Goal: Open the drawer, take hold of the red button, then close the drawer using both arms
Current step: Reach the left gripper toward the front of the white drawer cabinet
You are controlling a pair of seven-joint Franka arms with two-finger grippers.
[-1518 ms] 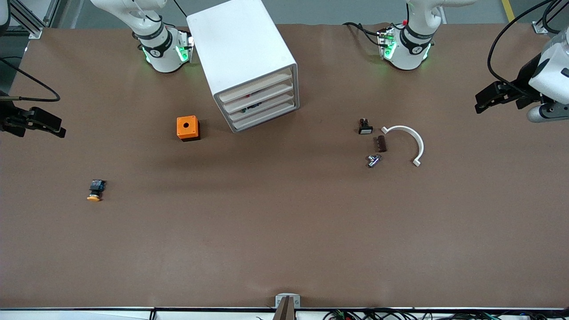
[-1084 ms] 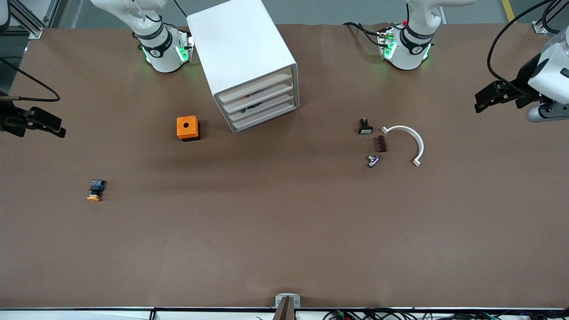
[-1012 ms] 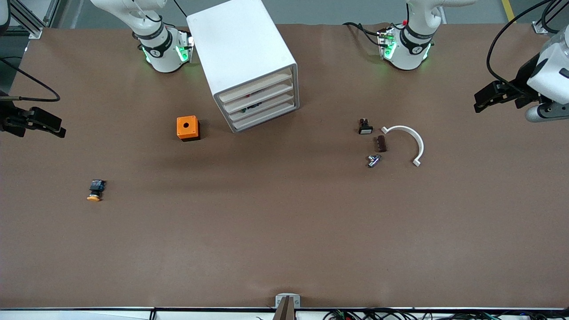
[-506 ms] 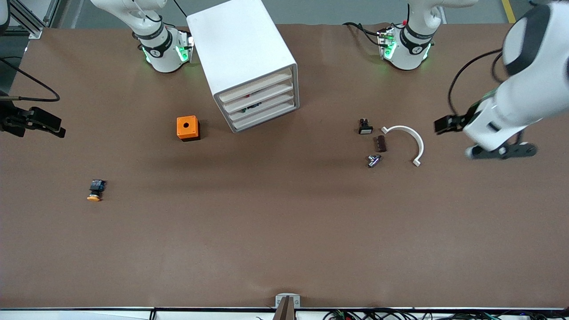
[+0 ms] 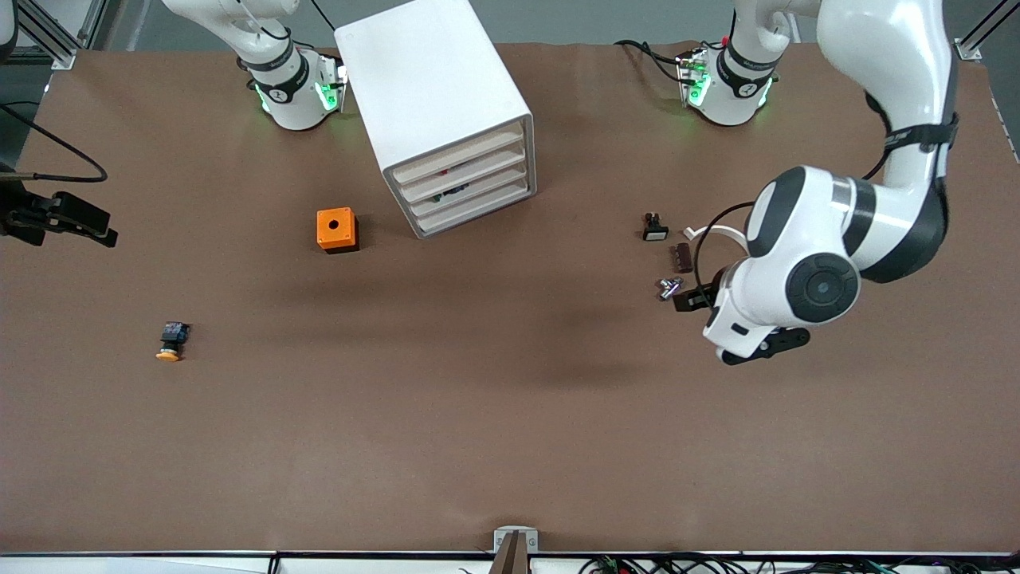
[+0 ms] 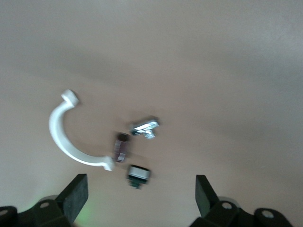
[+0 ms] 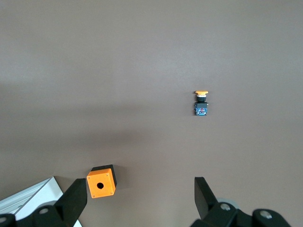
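Note:
The white drawer cabinet (image 5: 434, 104) stands between the arm bases, with all its drawers (image 5: 466, 187) pushed in. Small red and green bits show through the gaps between the drawer fronts. The red-capped button is not in plain view. My left gripper (image 6: 140, 198) is open and empty. It hangs over the table at the left arm's end (image 5: 761, 343), beside a cluster of small parts. My right gripper (image 7: 139, 201) is open and empty. It waits at the right arm's end of the table (image 5: 56, 217).
An orange box with a hole (image 5: 336, 229) (image 7: 101, 182) sits near the cabinet. A yellow-orange-capped button (image 5: 170, 341) (image 7: 201, 104) lies nearer the camera. Under my left gripper lie a white curved piece (image 6: 61, 137), a silver part (image 6: 145, 127), a brown piece (image 6: 120, 147) and a small black switch (image 6: 138, 174).
My left arm has swung in from the table's edge to over the cluster of small parts. The right arm and the objects have not moved.

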